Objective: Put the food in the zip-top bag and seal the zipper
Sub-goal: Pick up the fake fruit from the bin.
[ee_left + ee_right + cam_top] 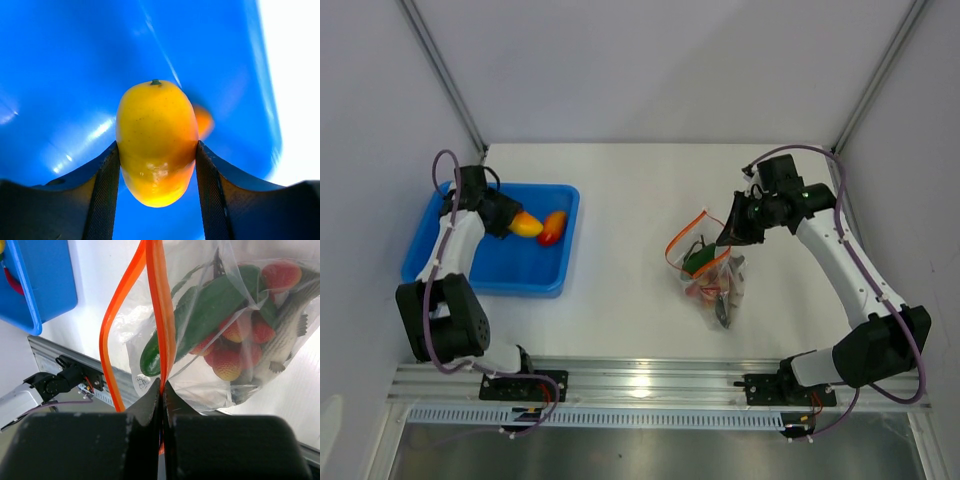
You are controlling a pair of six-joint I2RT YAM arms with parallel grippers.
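My left gripper [512, 222] is shut on a yellow-orange mango [156, 140] over the blue tray [455, 262]; the mango also shows in the top view [527, 224]. A second, redder mango [553, 228] lies in the tray beside it. My right gripper [728, 236] is shut on the red-orange zipper strip [159, 315] of the clear zip-top bag [713, 272] and holds its mouth up and open. Inside the bag [280, 300] are a green cucumber [207, 310], small red pieces [227, 360] and a grey toy fish [285, 337].
The blue tray stands at the left of the white table, its corner also in the right wrist view [40, 285]. Grey walls close in left, right and back. An aluminium rail [650, 380] runs along the near edge.
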